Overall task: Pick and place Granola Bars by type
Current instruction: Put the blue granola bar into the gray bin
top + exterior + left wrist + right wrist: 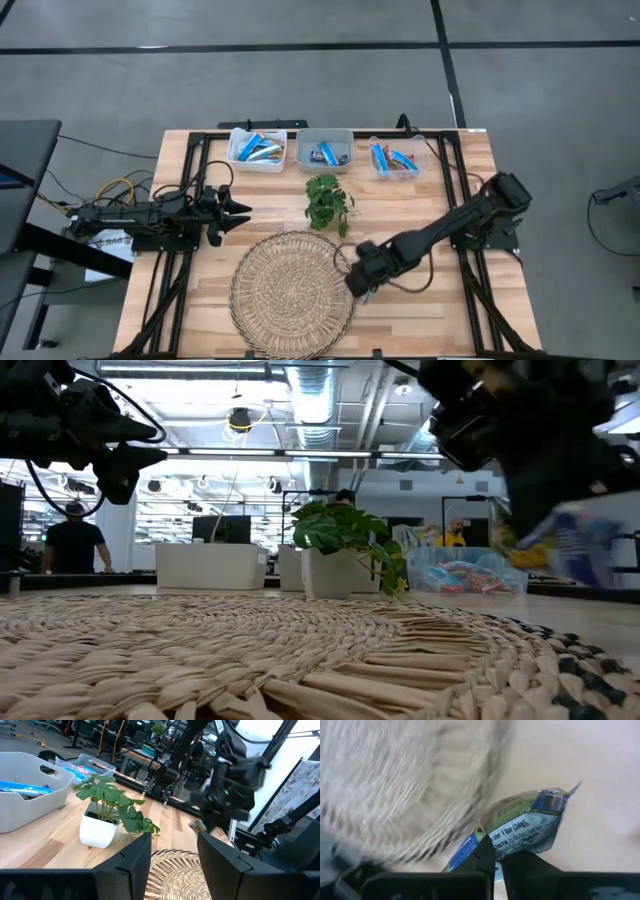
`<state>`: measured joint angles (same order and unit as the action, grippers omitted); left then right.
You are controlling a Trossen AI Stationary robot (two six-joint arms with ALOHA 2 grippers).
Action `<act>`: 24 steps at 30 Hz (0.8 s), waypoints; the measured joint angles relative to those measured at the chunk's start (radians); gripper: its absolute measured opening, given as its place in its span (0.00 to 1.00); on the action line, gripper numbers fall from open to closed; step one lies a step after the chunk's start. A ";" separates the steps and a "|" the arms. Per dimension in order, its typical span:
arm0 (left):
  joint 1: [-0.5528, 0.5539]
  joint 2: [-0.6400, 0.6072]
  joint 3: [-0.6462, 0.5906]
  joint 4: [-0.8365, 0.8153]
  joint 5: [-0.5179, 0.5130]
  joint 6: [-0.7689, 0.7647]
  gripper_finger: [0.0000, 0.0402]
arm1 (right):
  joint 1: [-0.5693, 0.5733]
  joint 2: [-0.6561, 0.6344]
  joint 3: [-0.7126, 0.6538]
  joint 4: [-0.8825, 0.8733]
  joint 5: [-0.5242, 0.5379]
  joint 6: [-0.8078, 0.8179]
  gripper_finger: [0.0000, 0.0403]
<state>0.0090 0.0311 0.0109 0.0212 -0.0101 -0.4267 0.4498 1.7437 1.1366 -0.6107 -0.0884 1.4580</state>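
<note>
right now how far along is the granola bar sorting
Nearly done, by the look of it: bars already lie in the three bins at the table's far edge, and the woven mat is bare. The right gripper holds one bar beside the mat, not yet binned. The left gripper waits open.

Bar (pixel 527 827) half hidden behind right gripper (pixel 498 856) fingers, mat (pixel 405 790) motion-blurred, bar (pixel 580 545) smeared in low view, bin (pixel 258 148) contents too small to sort by type
</note>
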 joint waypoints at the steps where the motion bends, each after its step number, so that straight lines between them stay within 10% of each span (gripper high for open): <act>1: 0.000 0.000 0.000 0.000 0.000 0.000 0.38 | -0.010 -0.021 -0.004 -0.040 0.026 0.000 0.01; 12: 0.000 0.000 0.000 0.000 0.000 0.000 0.38 | -0.182 -0.188 -0.005 -0.478 0.385 -0.170 0.02; 24: 0.000 0.000 0.000 0.000 0.000 0.000 0.38 | -0.518 -0.241 -0.005 -0.298 0.480 -0.932 0.02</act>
<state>0.0090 0.0311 0.0109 0.0208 -0.0105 -0.4268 -0.0681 1.5024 1.1316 -0.9084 0.3920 0.5262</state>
